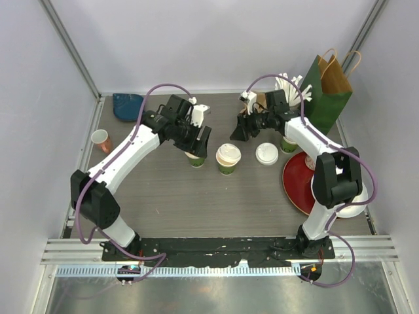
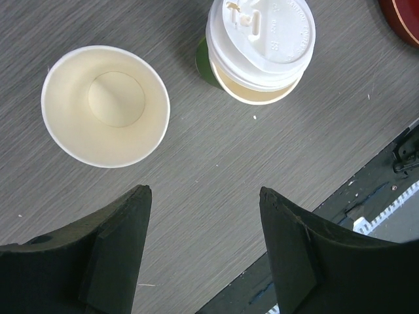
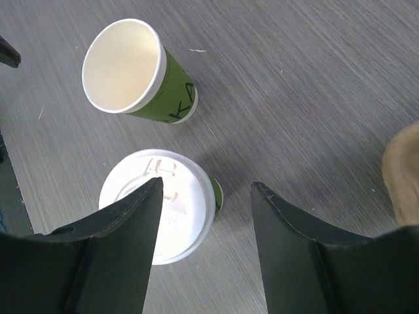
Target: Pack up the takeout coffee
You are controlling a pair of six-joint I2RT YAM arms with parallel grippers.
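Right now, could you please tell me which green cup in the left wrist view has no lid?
The left-hand open cup, cream inside showing; the other cup carries a skewed white lid.

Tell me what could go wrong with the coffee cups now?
The round white plastic lid sits crooked on its small dark-green paper cup, so it may pop off when squeezed. The other green paper cup has no lid; the open left claw hovering nearby might tip it over.

lidless green cup (image 3: 173,91) side: dark letters "KA", rest turned away
white lid (image 2: 262,36) top: embossed marks, unreadable
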